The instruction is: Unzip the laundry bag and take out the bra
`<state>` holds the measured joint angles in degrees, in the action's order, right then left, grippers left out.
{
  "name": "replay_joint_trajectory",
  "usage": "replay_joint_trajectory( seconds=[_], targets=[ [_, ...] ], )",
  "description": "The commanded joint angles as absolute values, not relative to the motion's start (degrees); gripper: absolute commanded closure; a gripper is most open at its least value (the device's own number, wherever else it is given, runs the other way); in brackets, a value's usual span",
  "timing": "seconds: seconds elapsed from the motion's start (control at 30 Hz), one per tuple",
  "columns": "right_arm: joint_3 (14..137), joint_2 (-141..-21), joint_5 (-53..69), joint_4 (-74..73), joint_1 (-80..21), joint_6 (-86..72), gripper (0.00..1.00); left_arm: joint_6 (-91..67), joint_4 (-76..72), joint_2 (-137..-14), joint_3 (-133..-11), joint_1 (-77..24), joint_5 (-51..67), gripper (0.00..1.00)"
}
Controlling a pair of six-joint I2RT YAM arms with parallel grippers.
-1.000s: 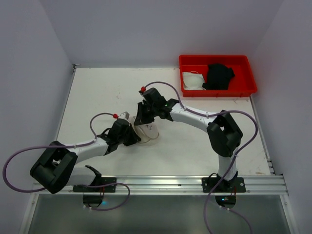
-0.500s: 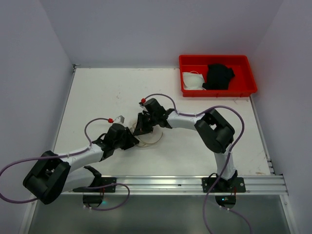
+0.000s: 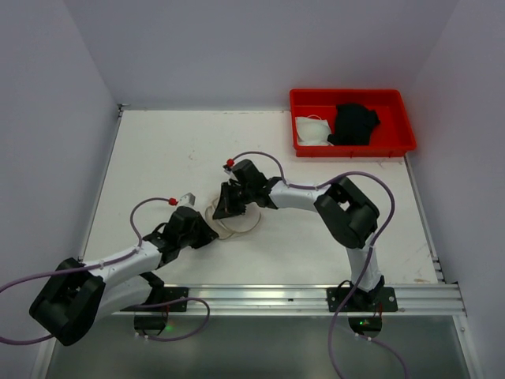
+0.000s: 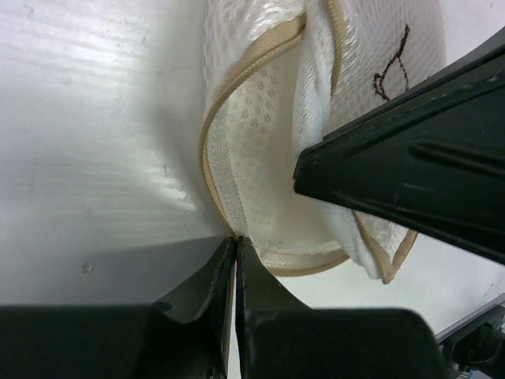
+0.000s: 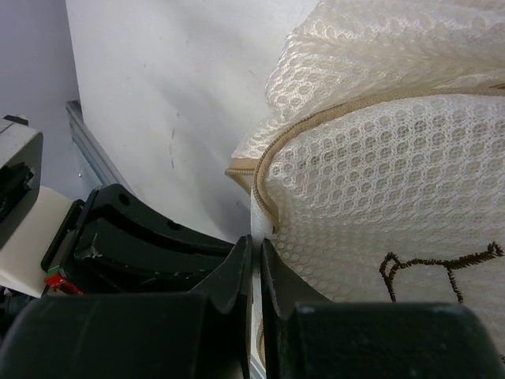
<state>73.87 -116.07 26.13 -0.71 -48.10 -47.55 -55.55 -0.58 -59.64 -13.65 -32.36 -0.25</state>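
The white mesh laundry bag (image 3: 237, 222) lies flattened on the table between both grippers. Its beige zipper edge (image 4: 211, 150) gapes in the left wrist view. A black line drawing (image 5: 442, 264) marks one face. My left gripper (image 3: 208, 230) is shut on the zipper seam at the bag's near-left rim (image 4: 235, 239). My right gripper (image 3: 224, 208) is shut on a white tab at the bag's rim (image 5: 256, 229), with its finger (image 4: 402, 162) over the bag. No bra shows; the bag's inside is mostly hidden.
A red plastic tray (image 3: 352, 147) stands at the back right with a white item (image 3: 312, 130) and a black cloth (image 3: 353, 124) in it. A metal rail (image 3: 276, 296) runs along the near edge. Walls close in on left, back and right.
My left gripper has drawn back toward the near left, pulling the bag's seam with it. My right gripper has shifted slightly left and lower. The bag lies flatter and wider.
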Motion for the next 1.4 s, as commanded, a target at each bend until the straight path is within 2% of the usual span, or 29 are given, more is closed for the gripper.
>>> replay_joint_trajectory(
  seconds=[0.0,0.17,0.37,0.47,0.5,0.6,0.73,1.03,1.2,1.3,1.37],
  targets=[
    [74.2,-117.4,26.2,1.8,-48.8,-48.1,0.94,-54.8,-1.8,-63.0,-13.3,-31.8,-2.5,0.94],
    [74.3,-118.3,27.5,2.7,-49.6,-48.5,0.91,-54.2,-6.8,-67.1,-14.2,-31.8,-1.1,0.95],
    [72.7,-119.0,27.9,4.7,-49.9,-49.9,0.82,-53.6,-7.6,-65.7,-14.6,-31.8,-0.4,0.93],
    [72.9,-119.5,26.2,3.2,-49.8,-49.7,0.75,-53.7,-5.1,-60.9,-14.1,-31.8,-0.3,0.84],
    [73.1,-119.7,25.8,2.7,-49.7,-49.2,0.70,-53.7,-4.1,-59.3,-14.0,-31.8,-0.3,0.82],
    [73.6,-120.3,25.5,1.8,-49.8,-48.5,0.62,-53.7,1.6,-52.6,-14.0,-31.8,-1.1,0.68],
    [73.8,-120.1,25.3,1.5,-49.7,-48.1,0.54,-53.6,12.3,-43.5,-14.9,-31.8,-2.5,0.60],
    [77.0,-111.5,20.9,-5.8,-49.7,-41.3,0.33,-54.0,29.4,-33.2,-21.6,-31.6,-9.6,0.57],
    [82.5,-106.0,17.2,-14.9,-49.7,-36.0,0.16,-52.2,31.6,-34.7,-25.7,-31.6,-12.2,0.56],
    [86.6,-104.4,14.3,-20.8,-49.7,-32.4,0.10,-52.0,30.5,-35.9,-26.5,-31.6,-12.6,0.55],
    [87.4,-102.4,11.8,-23.5,-49.5,-30.2,0.08,-51.9,29.3,-37.2,-27.2,-31.7,-12.5,0.51]
  ],
)
